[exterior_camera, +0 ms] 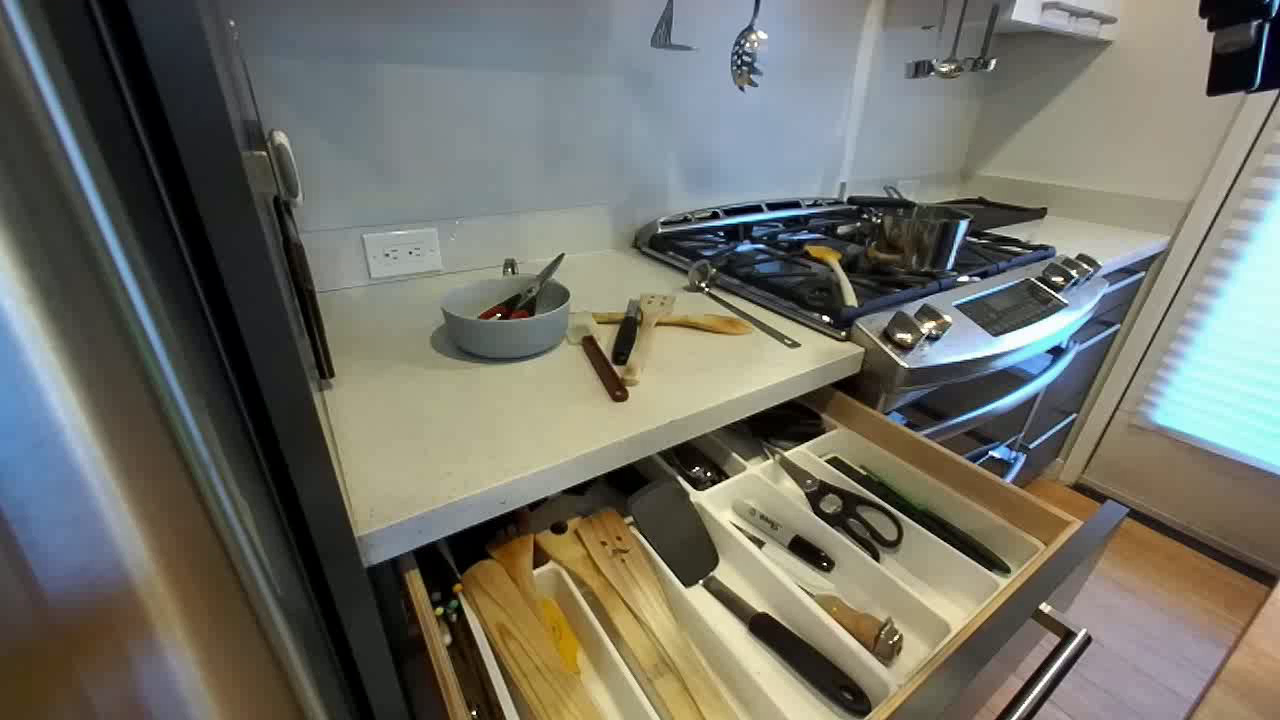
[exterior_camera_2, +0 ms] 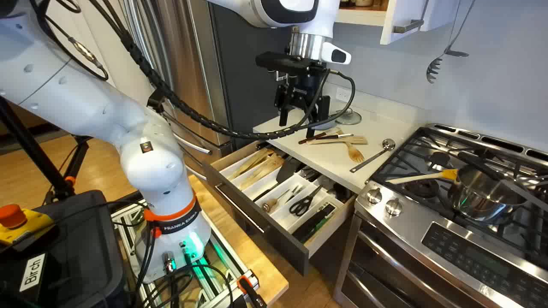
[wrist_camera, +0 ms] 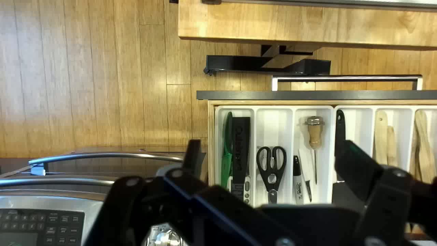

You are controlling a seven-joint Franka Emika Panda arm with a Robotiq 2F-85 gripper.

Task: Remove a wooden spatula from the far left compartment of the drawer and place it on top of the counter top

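Note:
The drawer (exterior_camera: 925, 460) (exterior_camera_2: 274, 235) (wrist_camera: 307, 95) stands open below the off-white counter top (exterior_camera: 440, 430) (exterior_camera_2: 338, 160). Its far left compartment (exterior_camera_2: 231, 170) holds pale wooden utensils. A broad pale wooden spatula (exterior_camera: 530, 645) lies there, blade toward the counter; a pale wooden handle (wrist_camera: 424, 147) shows in the wrist view at the right edge. The neighbouring compartment holds more pale wooden spatulas (exterior_camera: 635, 570). My gripper (exterior_camera_2: 297, 124) (wrist_camera: 273, 153) is open with nothing between its fingers, pointing down above the counter edge and drawer. The wrist view shows scissors and a marker beyond the fingers.
On the counter are a grey bowl (exterior_camera: 505, 325) with red-handled tools, several loose utensils (exterior_camera: 650, 335) and a long ladle (exterior_camera: 745, 305). The stove (exterior_camera: 770, 255) with a steel pot (exterior_camera: 930, 240) adjoins it. A tall dark panel (exterior_camera_2: 248, 81) borders the drawer. Cables (exterior_camera_2: 231, 131) hang by the arm.

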